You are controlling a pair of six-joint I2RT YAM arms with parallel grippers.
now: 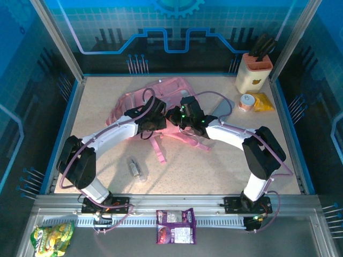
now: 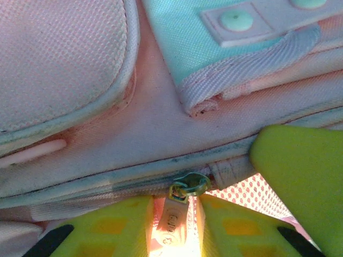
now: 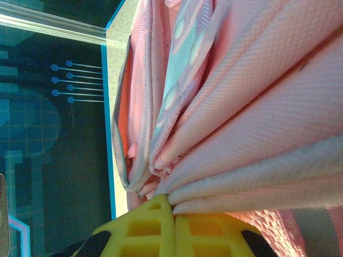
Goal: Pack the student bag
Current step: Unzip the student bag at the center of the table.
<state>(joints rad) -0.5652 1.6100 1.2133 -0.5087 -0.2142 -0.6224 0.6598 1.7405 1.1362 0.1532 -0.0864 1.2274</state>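
The student bag [image 1: 161,93], a large pink backpack, lies at the middle back of the table. Both grippers meet at its near edge. My left gripper [image 1: 154,120] has its yellow fingers [image 2: 107,230] close on either side of a pink rubber zipper pull [image 2: 172,225], which hangs from a green metal slider [image 2: 188,183]. A sliver of mesh shows between the pull and the right finger. My right gripper [image 3: 172,206] is shut on a bunched fold of the bag's pink fabric [image 3: 252,160] and holds it up. One of its yellow fingers [image 2: 303,187] shows beside the zipper.
At the back right stand a cream holder with dark handles [image 1: 253,72], a tape roll [image 1: 246,103] and a yellow packet [image 1: 262,101]. A grey case [image 1: 221,110] lies by the bag. A small clear bottle [image 1: 136,168] lies near the front. A purple snack pack [image 1: 176,226] and a green one [image 1: 52,238] lie on the front ledge.
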